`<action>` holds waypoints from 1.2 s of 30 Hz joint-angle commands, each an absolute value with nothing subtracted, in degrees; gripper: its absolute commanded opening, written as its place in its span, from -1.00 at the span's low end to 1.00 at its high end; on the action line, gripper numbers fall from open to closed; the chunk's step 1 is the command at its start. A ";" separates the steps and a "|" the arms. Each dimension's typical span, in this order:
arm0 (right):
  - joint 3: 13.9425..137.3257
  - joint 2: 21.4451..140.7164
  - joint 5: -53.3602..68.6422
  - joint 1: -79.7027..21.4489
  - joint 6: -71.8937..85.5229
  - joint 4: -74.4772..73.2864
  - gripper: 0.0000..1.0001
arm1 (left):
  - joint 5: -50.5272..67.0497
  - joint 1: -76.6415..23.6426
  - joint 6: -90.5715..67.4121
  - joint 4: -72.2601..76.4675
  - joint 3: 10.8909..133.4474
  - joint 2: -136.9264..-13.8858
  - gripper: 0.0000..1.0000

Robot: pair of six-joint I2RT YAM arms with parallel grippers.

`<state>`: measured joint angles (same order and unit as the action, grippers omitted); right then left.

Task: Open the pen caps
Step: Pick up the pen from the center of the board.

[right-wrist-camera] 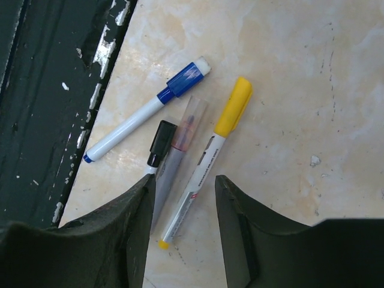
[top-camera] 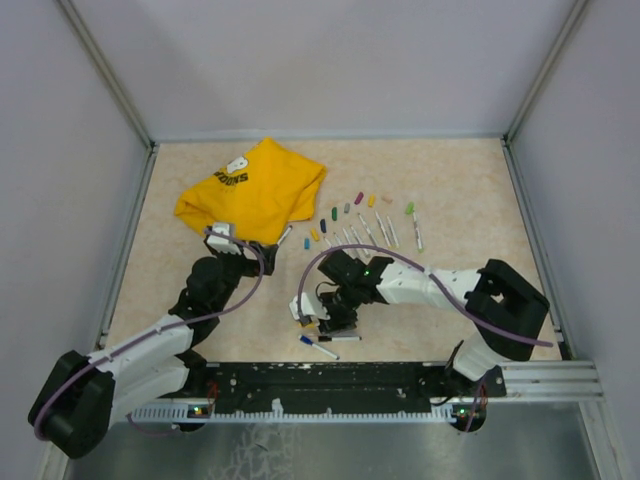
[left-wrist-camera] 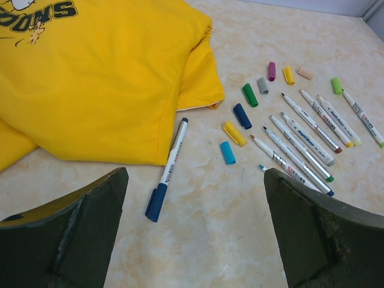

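I see the yellow-capped pen [right-wrist-camera: 207, 157] lying aslant between the half-spread, empty jaws of my right gripper [right-wrist-camera: 183, 180], cap [right-wrist-camera: 234, 107] pointing away from it, arm [top-camera: 430, 285] bent low; left gripper [left-wrist-camera: 195, 174] gapes wide.

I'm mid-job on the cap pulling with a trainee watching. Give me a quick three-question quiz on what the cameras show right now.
1. True or false: the pen beside the yellow T-shirt has its cap on.
2. Which pen lies between the fingers of the right claw? A blue-capped pen, B yellow-capped pen, C green-capped pen.
3. Fill in: the left claw is ___.
Key: 1 true; 2 B; 3 open.
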<state>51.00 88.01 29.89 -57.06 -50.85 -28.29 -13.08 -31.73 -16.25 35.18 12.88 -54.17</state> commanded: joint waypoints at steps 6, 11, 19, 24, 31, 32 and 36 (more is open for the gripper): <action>53.04 89.56 25.07 -57.87 -47.11 -24.38 -0.19 | -12.68 -31.45 -16.56 37.45 11.76 -52.73 1.00; 53.60 90.65 25.21 -57.89 -45.87 -24.24 -0.29 | -12.74 -31.41 -16.59 37.53 11.62 -52.43 1.00; 53.74 91.67 24.27 -57.93 -44.50 -23.43 -0.34 | -12.74 -31.45 -16.63 37.71 11.27 -52.14 1.00; 54.28 92.62 22.76 -57.92 -43.72 -23.29 -0.38 | -12.79 -31.44 -16.70 37.79 11.18 -52.00 1.00; 54.48 93.03 21.62 -57.92 -43.04 -23.00 -0.41 | -12.83 -31.40 -16.68 37.88 11.09 -51.81 1.00; 54.47 93.07 21.38 -57.92 -42.91 -22.95 -0.42 | -12.84 -31.44 -16.69 37.84 11.08 -51.77 1.00; 54.65 93.18 20.03 -57.91 -42.21 -22.48 -0.44 | -12.83 -31.38 -16.72 37.88 11.01 -51.73 1.00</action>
<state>51.55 92.44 21.80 -57.34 -43.22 -24.73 -13.06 -31.73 -16.51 35.66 11.60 -52.58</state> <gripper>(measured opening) 0.286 0.998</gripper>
